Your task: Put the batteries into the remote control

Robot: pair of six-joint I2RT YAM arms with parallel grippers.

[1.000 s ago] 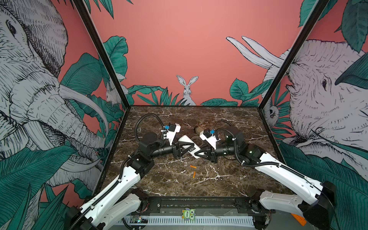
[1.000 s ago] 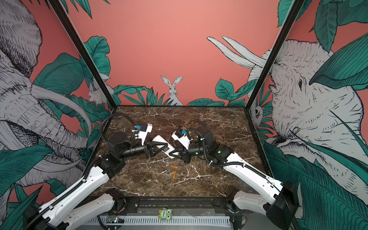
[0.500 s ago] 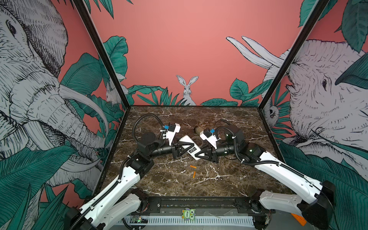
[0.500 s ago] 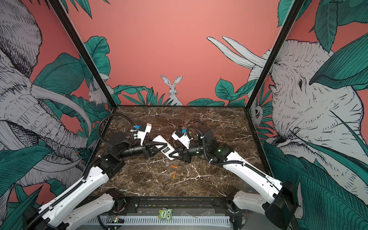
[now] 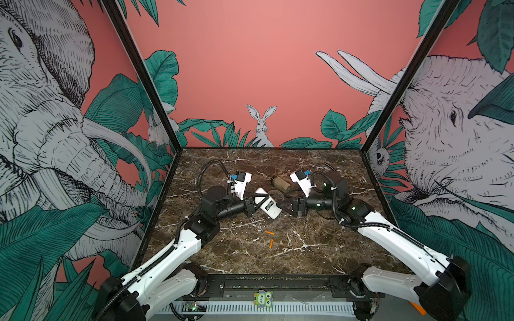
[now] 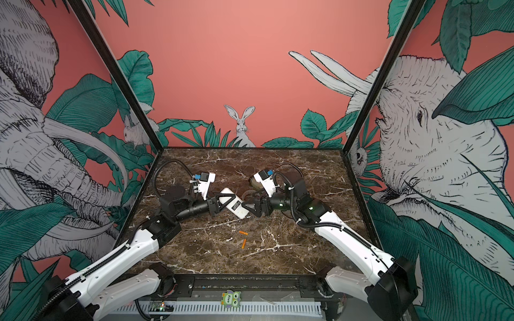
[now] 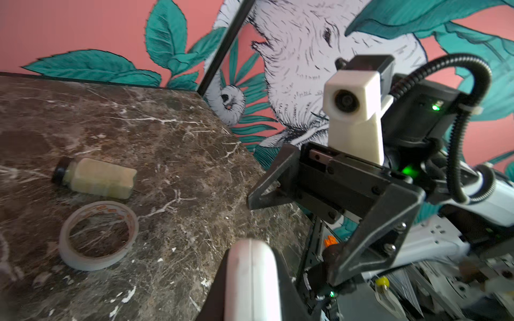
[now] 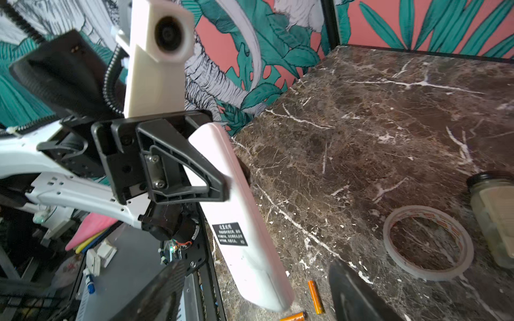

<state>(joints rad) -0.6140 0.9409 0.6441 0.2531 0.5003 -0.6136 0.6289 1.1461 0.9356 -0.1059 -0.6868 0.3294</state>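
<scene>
The white remote control (image 5: pixel 268 207) (image 6: pixel 235 205) hangs back side up, dark label showing, well above the marble. My left gripper (image 5: pixel 260 200) (image 6: pixel 226 202) is shut on its far half; the left wrist view shows the white edge (image 7: pixel 250 280) pinched between the jaws. My right gripper (image 5: pixel 281 202) (image 6: pixel 247 202) is open, and its fingers (image 8: pixel 353 291) stand wide on either side of the remote's near end (image 8: pixel 250 250) without pressing it. Two orange batteries (image 5: pixel 269 233) (image 5: pixel 271 243) (image 8: pixel 315 296) lie loose on the table, nearer the front than the remote.
A beige bottle with a black cap (image 5: pixel 281 183) (image 7: pixel 100 178) (image 8: pixel 495 214) lies on its side behind the grippers. A roll of clear tape (image 5: pixel 275 193) (image 7: pixel 98 236) (image 8: pixel 428 241) lies flat beside it. Painted walls close in the marble table (image 5: pixel 250 264).
The right gripper, shut on the remote a second ago, has opened and let go. The left gripper has closed on the remote and now holds it alone.
</scene>
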